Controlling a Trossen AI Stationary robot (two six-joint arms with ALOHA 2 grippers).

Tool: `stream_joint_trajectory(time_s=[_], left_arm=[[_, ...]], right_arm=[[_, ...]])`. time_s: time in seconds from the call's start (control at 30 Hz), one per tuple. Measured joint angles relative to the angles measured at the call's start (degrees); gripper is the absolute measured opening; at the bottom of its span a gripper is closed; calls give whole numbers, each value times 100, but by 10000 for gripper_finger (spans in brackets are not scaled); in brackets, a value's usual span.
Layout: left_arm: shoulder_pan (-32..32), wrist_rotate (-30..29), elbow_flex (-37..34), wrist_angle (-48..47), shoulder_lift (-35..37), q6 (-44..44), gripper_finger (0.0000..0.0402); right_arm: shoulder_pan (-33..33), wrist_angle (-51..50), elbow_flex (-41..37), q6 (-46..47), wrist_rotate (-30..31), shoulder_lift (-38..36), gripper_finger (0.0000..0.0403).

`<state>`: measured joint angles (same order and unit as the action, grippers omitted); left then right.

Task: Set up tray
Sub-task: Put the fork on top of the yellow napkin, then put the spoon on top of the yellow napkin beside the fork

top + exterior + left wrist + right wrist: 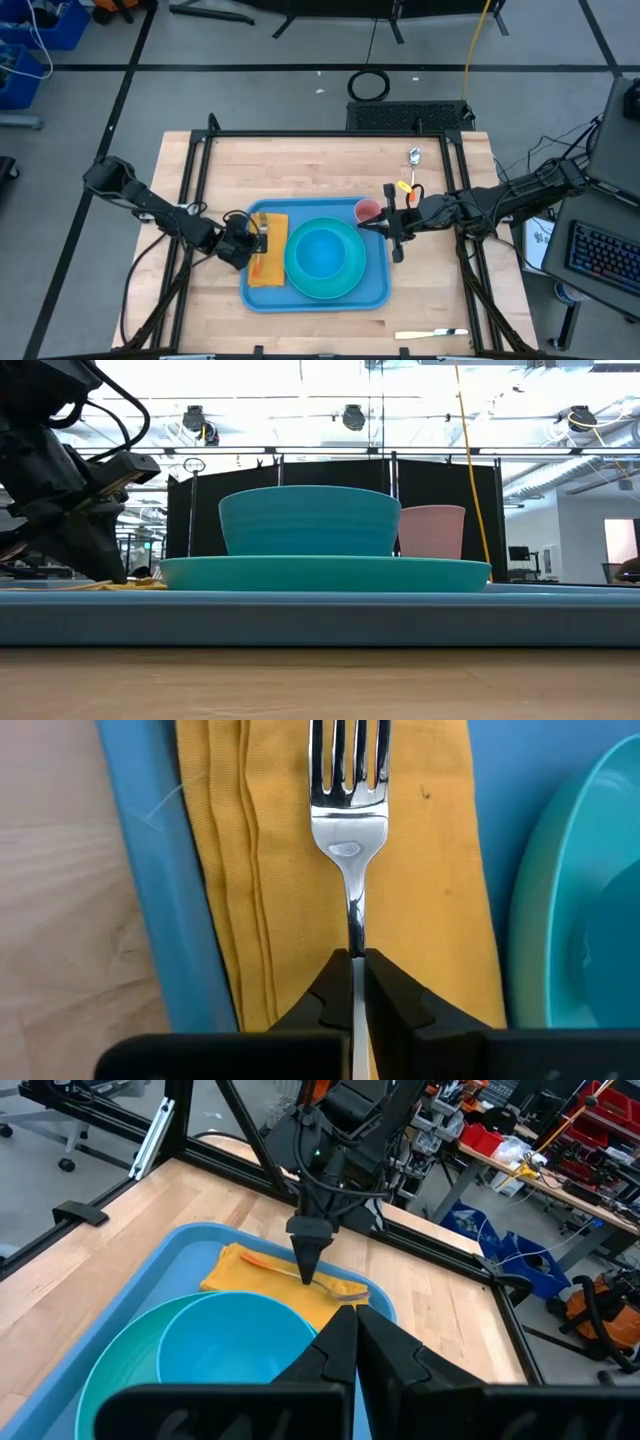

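The big light-blue plastic tray [375, 290] looks smooth w/ a soft shine. The folded orange cloth napkin [250, 870] is matt, and you can see its fine weave. The silver metal fork [348, 810] on it is shiny like a mirror. The round teal plate [320, 573] and teal bowl [308, 520] look like smooth plastic, a bit glossy. The pink cup [432, 531] is matt. The pale wood tabletop [300, 160] shows grain. The left end effector [358, 982] is dark matt plastic.
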<state>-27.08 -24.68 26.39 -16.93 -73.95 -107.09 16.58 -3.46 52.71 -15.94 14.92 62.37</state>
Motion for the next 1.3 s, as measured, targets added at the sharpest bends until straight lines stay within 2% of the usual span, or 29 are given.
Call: stream_joint_trajectory(time_s=[0.37,0.53,0.8,1.07,1.3], left_arm=[[-392,-260,-4,-225,0,-806,9],[-409,-316,-4,-266,2,-860,22],[-409,-254,-4,-264,2,-884,17],[-407,-254,-4,-247,2,-765,74],[-410,-182,-4,-246,2,-689,104]], right_arm=[[2,-2,0,4,-2,0,0],[0,2,0,4,-2,0,0],[2,20,0,4,-3,0,0],[0,17,0,4,-4,0,0],[0,17,0,4,-7,0,0]])
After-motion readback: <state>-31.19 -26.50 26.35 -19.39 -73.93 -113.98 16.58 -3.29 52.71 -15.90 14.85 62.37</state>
